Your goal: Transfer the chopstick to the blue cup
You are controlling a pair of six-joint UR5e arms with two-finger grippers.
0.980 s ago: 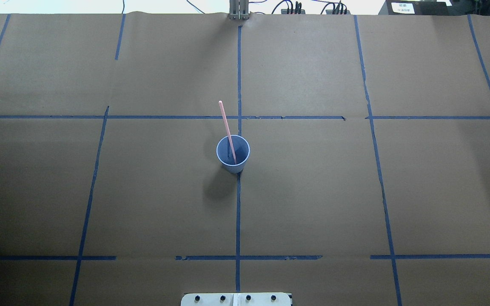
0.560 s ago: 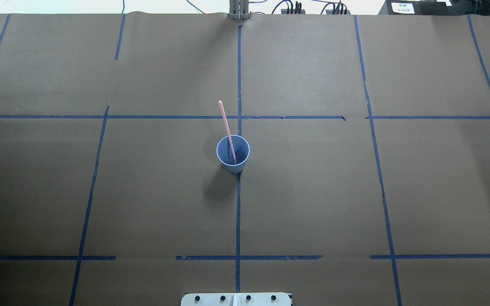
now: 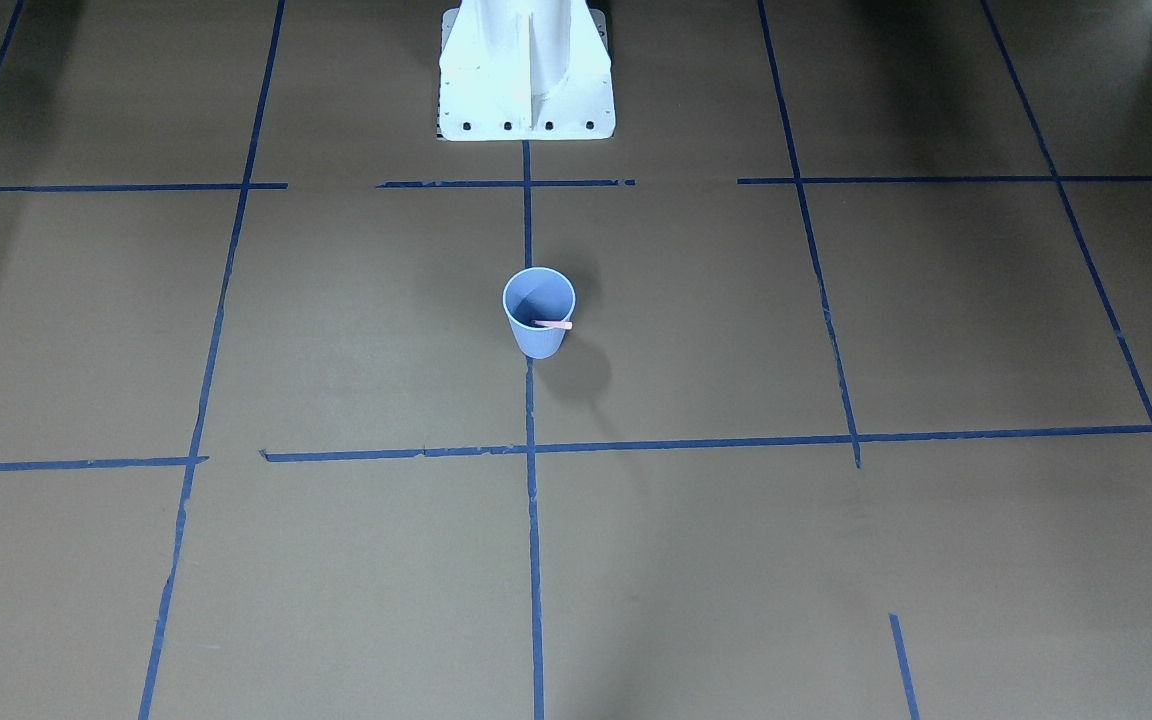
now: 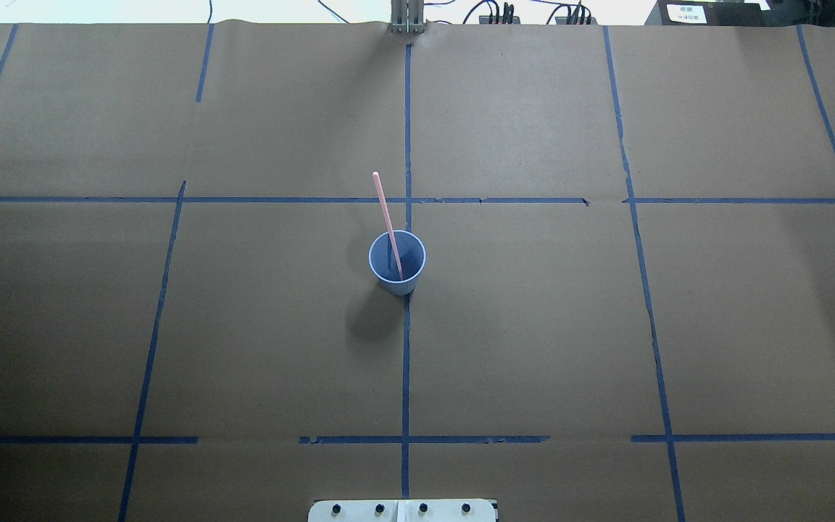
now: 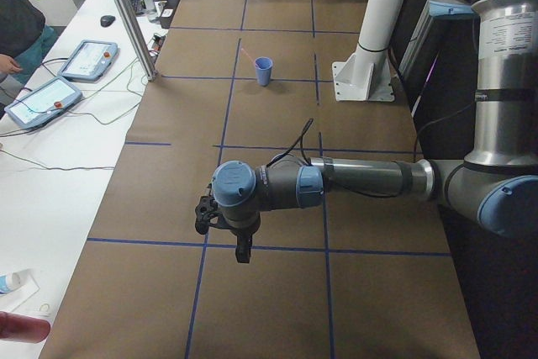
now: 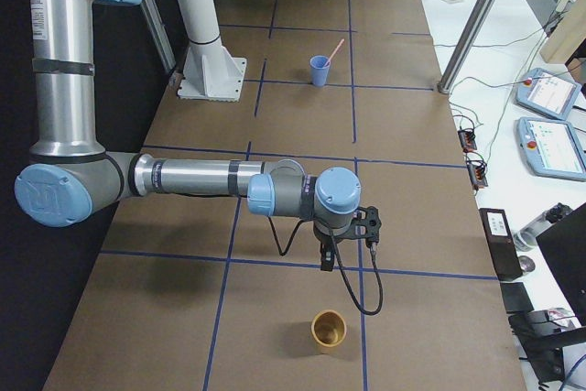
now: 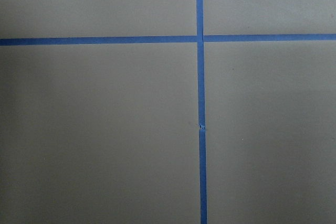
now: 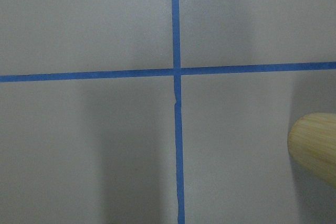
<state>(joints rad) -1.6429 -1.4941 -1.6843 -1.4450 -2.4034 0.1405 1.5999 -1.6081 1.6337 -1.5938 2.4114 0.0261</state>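
The pale blue cup (image 4: 412, 258) stands upright at the table's middle, on the centre tape line. One pale-pink chopstick (image 4: 385, 212) stands in it, leaning away over the far rim. In the front-facing view the cup (image 3: 539, 343) shows only a short pink sliver (image 3: 557, 324) at its rim. The left gripper (image 5: 242, 248) shows only in the exterior left view, far from the cup (image 5: 264, 71); I cannot tell its state. The right gripper (image 6: 327, 257) shows only in the exterior right view, far from the cup (image 6: 319, 71); I cannot tell its state.
A tan wooden cup (image 6: 330, 328) stands near the right gripper and shows at the right wrist view's edge (image 8: 314, 146). The white robot base (image 3: 526, 70) stands behind the blue cup. Metal posts (image 5: 126, 18) and operator tablets (image 5: 88, 58) line the far table edge.
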